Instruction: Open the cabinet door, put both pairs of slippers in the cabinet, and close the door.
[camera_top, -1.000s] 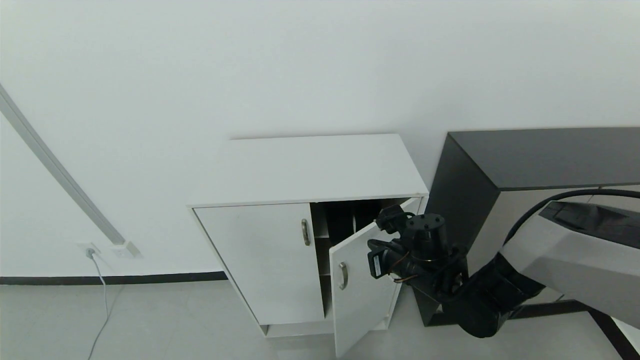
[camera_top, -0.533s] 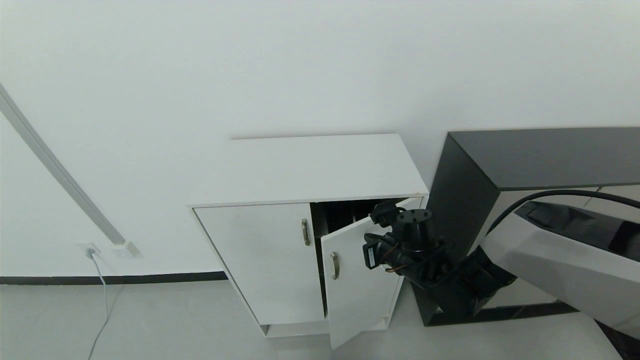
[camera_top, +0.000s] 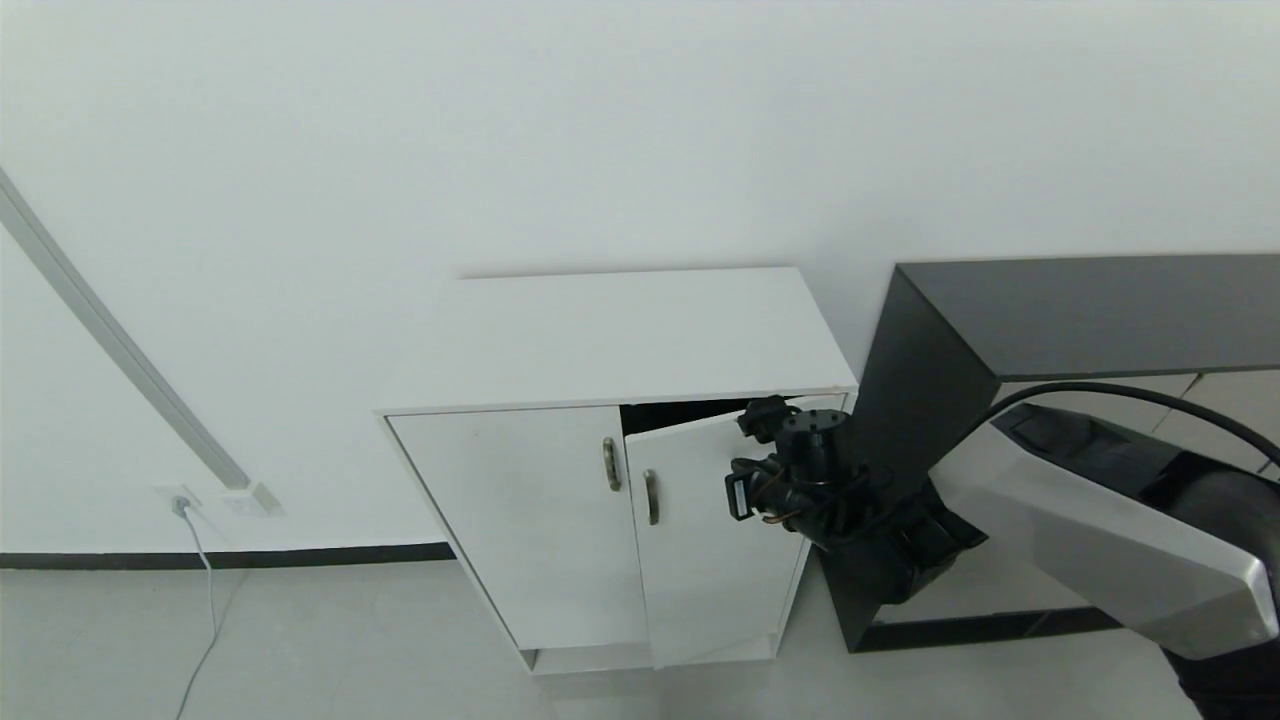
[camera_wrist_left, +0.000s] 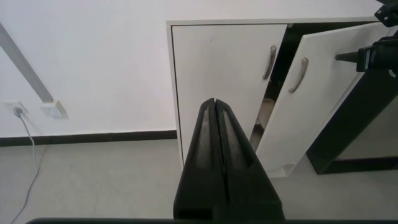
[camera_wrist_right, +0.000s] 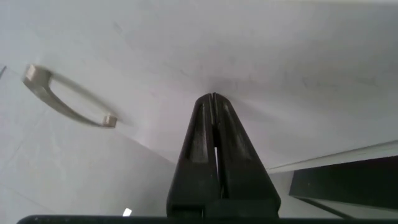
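Task status: the white cabinet sits at lower centre of the head view. Its left door is flush. The right door is nearly home, hanging at a slight angle, with a dark wedge of gap along its top edge and a narrow slot beside its handle.

In the left wrist view, a pale shape shows low in that slot. It could be one of the slippers, but we cannot confirm it. We judge loading done and the closing step almost finished. What is left is a short final push until the right door lies flush with its neighbour.

End effector: the right gripper has its fingers pressed together with nothing between them. The tip bears on the bare door face, to the right of the handle in the head view. It acts as a pusher, not a clamp.

The left gripper is likewise closed and empty, low in its frame and well apart from the cabinet.

Risk, as we judge it: the tip may slide on the smooth panel.
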